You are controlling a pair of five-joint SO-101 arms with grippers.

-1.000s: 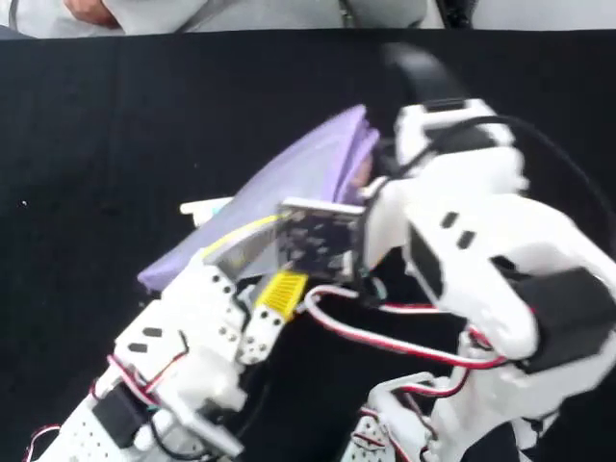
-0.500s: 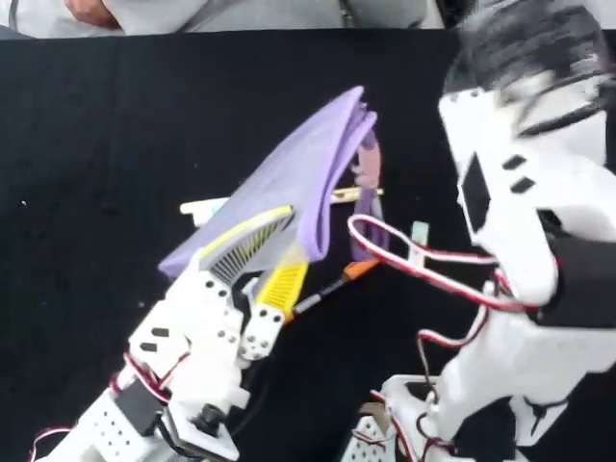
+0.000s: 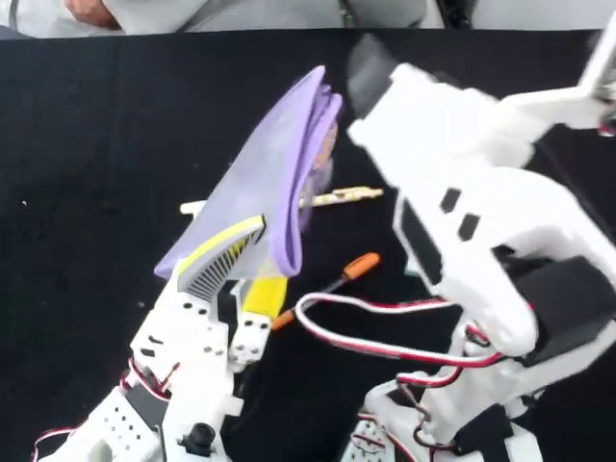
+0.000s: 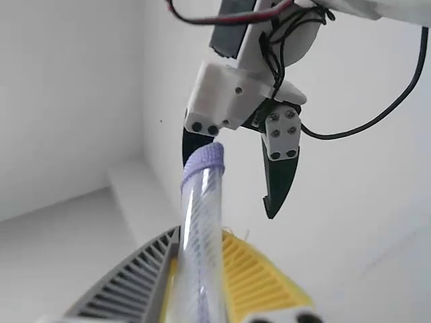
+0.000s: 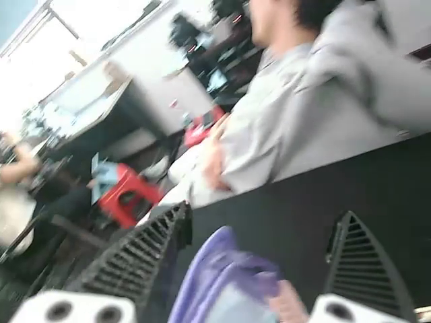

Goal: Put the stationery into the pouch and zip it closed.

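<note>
My left gripper (image 3: 248,265) holds the purple pouch (image 3: 279,168) up off the black table (image 3: 87,135), its grey and yellow fingers shut on the pouch's lower edge. The pouch slants up and away, with something pinkish showing at its upper end. In the left wrist view the pouch (image 4: 202,222) rises between my left gripper's fingers (image 4: 201,237), and my right gripper (image 4: 236,171) hangs open around its upper tip. The right wrist view shows the pouch (image 5: 215,286) between my right gripper's (image 5: 266,222) spread black fingers. An orange-tipped pen (image 3: 332,281) and a pale stick (image 3: 342,196) lie on the table.
The right arm's white body (image 3: 481,241) looms over the table's right half, with red and white cables (image 3: 385,342) looping beneath it. The table's left side is bare black cloth. The table's far edge (image 3: 192,34) runs along the back.
The right arm swung off to the right and came back over the pouch's upper end. The pouch has tilted further left and stands steeper. The orange-tipped pen is now uncovered.
</note>
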